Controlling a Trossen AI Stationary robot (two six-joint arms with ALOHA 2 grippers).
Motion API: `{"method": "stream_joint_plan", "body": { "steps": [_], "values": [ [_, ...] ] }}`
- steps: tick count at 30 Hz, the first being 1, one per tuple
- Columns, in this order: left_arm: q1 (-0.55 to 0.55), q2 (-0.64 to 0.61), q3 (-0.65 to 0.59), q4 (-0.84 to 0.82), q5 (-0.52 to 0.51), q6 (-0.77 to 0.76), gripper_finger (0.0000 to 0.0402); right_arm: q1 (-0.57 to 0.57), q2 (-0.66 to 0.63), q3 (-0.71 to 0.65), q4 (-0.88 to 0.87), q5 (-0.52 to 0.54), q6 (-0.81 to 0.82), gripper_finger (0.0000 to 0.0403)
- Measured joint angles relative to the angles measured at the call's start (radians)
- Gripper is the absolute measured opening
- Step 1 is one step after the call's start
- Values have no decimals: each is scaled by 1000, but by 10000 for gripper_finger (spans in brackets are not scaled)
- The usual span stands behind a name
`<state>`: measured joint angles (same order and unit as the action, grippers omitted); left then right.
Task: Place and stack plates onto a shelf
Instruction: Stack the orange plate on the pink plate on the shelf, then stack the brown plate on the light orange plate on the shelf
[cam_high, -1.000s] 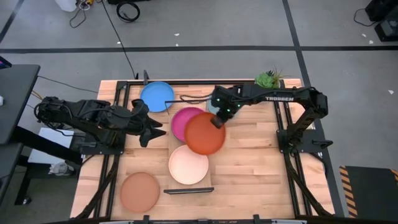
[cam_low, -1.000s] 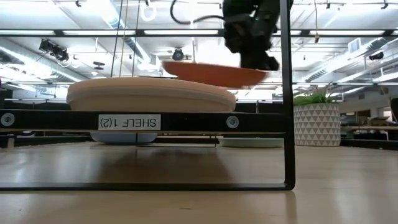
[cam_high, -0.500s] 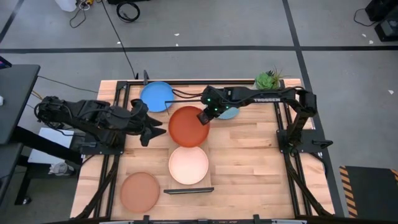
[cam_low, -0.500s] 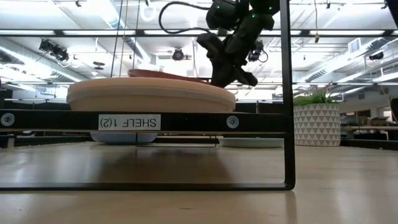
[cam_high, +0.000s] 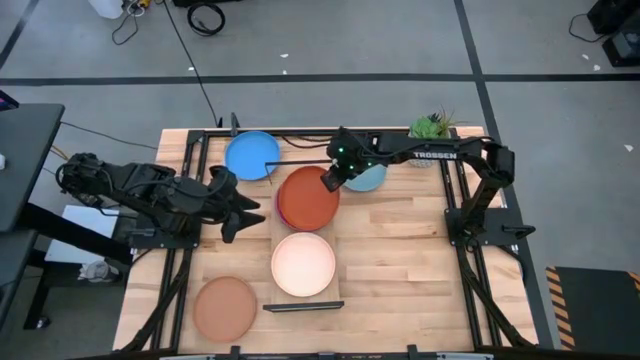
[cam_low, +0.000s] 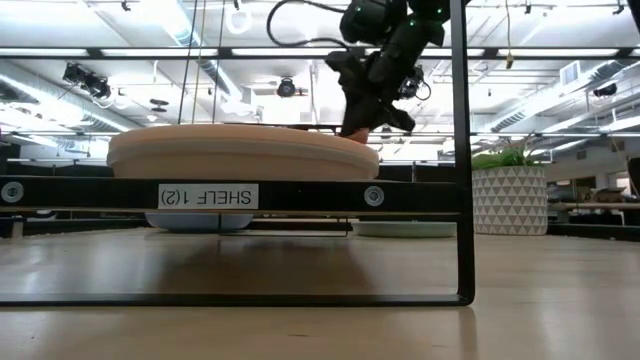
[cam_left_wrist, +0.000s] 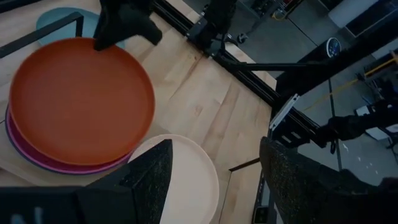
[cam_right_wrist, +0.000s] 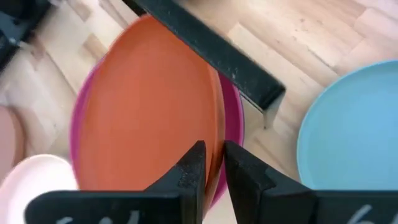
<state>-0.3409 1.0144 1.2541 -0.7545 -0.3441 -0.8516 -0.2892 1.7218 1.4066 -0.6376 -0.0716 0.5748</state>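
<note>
The orange plate (cam_high: 307, 198) is held tilted over the magenta plate (cam_high: 279, 203), on the far part of the shelf (cam_high: 338, 285). The cream plate (cam_high: 303, 264) rests on the shelf nearer to me. My right gripper (cam_high: 327, 183) is shut on the orange plate's far right rim. My left gripper (cam_high: 240, 205) hovers open just left of the shelf, touching nothing. The bright blue plate (cam_high: 252, 155), light blue plate (cam_high: 368, 180) and terracotta plate (cam_high: 225, 307) lie on the tabletop. My right gripper pinches the orange plate's rim (cam_right_wrist: 216, 134) between its two fingers (cam_right_wrist: 191, 169), at the plate's far right edge. The fingers slant down from the table's far right side. The plate is tilted, its gripped side up off the magenta plate (cam_right_wrist: 231, 118).
The shelf's black wire frame (cam_right_wrist: 211, 50) stands at the far end, close to my right gripper, and another frame (cam_high: 303, 306) stands at the near end. A white plant pot (cam_high: 432, 127) sits at the table's far right corner. Bare wood shows right of the shelf.
My right gripper has moved toward the table's left and down, carrying the orange plate. The plate was lifted and tilted beside the magenta plate; now it is held tilted over it, nearly covering it.
</note>
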Motion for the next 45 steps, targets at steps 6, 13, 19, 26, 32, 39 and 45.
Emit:
{"method": "stream_joint_plan", "body": {
  "steps": [6,13,19,26,32,39,45],
  "values": [
    [-1,0,0,-4,-6,2,247,1,-6,0,0,-97,-54,64],
    [-1,0,0,-5,-47,2,247,30,-6,0,-12,-103,-119,67],
    [-1,0,0,-6,-48,-1,247,39,-6,0,-13,-67,-143,84],
    [-1,0,0,-5,-49,-2,247,28,-6,0,-22,-89,-160,125],
    [-1,0,0,-7,-46,-12,247,2,-17,0,-56,-141,-160,141],
    [-66,16,-5,-106,74,-148,247,-1,-128,0,-173,-199,-214,140],
    [-208,73,-95,-179,105,-221,247,54,-264,0,-232,-70,-238,139]
  ]
}}
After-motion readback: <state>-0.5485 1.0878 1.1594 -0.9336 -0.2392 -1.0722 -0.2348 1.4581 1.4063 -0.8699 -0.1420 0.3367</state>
